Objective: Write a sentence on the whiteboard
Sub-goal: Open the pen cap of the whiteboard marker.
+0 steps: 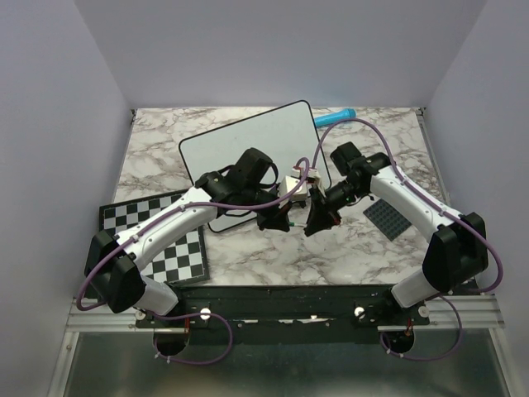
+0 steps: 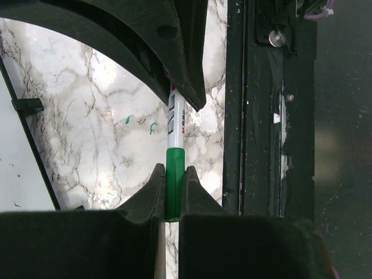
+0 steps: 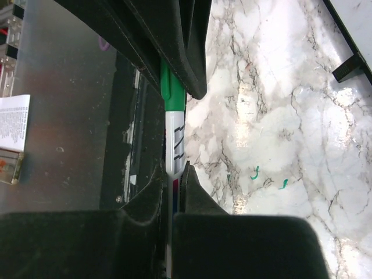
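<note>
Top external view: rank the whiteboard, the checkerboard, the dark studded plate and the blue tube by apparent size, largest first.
1. whiteboard, its near edge hidden by the left arm.
2. checkerboard, also partly under that arm.
3. dark studded plate.
4. blue tube, which lies farthest from the camera, so its rank is less sure.

Pale grey walls (image 1: 273,50) enclose a white marble-patterned table (image 1: 248,258), its surface glossy under bright light.

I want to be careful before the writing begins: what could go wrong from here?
1. The left end effector pinches only the green cap while the right end effector holds the barrel; a pull may slip and drop the marker.
2. The table already carries green marks; an uncapped tip could add more.
</note>
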### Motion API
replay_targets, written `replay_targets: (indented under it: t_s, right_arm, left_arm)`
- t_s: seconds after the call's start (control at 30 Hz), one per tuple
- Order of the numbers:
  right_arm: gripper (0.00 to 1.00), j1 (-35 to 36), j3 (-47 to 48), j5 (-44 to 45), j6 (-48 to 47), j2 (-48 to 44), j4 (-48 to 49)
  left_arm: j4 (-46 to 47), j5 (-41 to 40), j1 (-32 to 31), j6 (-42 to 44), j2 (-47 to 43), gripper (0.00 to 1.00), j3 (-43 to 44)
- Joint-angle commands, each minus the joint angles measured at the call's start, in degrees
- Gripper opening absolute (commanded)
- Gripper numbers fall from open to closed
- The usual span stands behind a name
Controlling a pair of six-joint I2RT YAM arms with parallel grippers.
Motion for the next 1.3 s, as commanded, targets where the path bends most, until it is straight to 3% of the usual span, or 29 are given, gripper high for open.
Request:
replay_targets:
  t_s: [0.0, 0.67, 0.77, 1.27]
  right_arm:
    - [0.01, 0.7, -1.3, -5.5, 1.1, -1.2, 1.2]
    - [0.01, 0.6, -3.6, -6.3, 1.6, -3.6, 2.8]
    - [0.13, 0.7, -3.4, -6.9, 2.2, -3.4, 2.8]
    - [0.31, 0.7, -3.0, -8.1, 2.9, -2.2, 2.8]
  left_arm:
    - [-1.1, -2.1, -0.1, 1.6, 0.2, 0.0, 1.7]
    - [4.2, -2.3, 0.1, -0.1, -3.4, 0.0, -1.3]
    - [5.3, -2.3, 0.2, -1.4, -3.3, 0.0, -1.6]
    - [6.1, -3.0, 0.2, -2.4, -2.2, 0.0, -1.6]
